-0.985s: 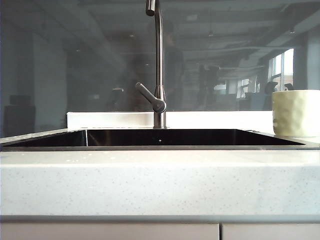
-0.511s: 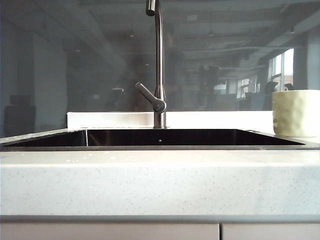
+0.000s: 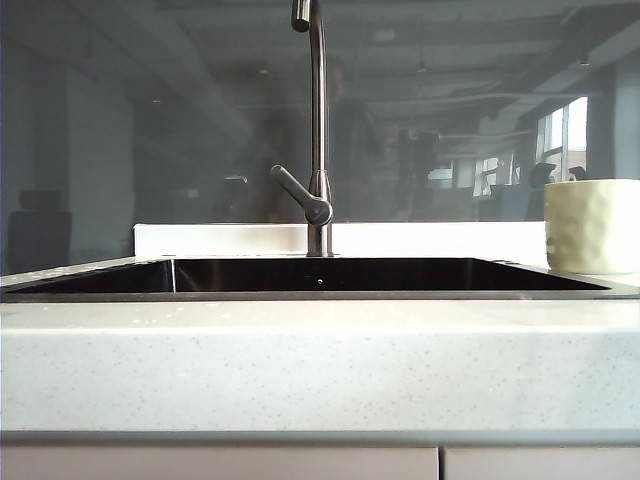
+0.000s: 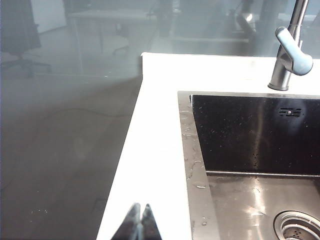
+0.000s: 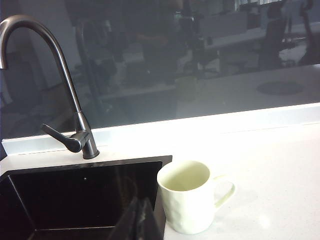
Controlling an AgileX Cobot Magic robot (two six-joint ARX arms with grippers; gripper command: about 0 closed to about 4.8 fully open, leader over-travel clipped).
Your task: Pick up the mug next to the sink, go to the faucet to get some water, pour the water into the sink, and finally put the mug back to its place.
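The pale cream-green dimpled mug (image 3: 592, 227) (image 5: 191, 202) stands upright on the white counter just right of the sink (image 3: 320, 292) (image 5: 164, 161) (image 4: 186, 130), its handle turned away from the basin. Behind the basin rises the steel faucet (image 3: 318, 130) (image 5: 75, 117) (image 4: 289, 55), its lever angled up to the left. My right gripper (image 5: 140, 204) is shut and empty, held up well short of the sink and the mug. Above the white counter strip left of the sink, my left gripper (image 4: 139, 207) is shut and holds nothing. Neither gripper shows in the exterior view.
A dark glass wall (image 3: 160, 120) runs behind the counter. A round drain (image 4: 300, 226) sits in the wet steel floor of the sink. The white counter (image 5: 280, 170) stretches to the right of the mug. Its front edge (image 3: 320, 380) faces the exterior camera.
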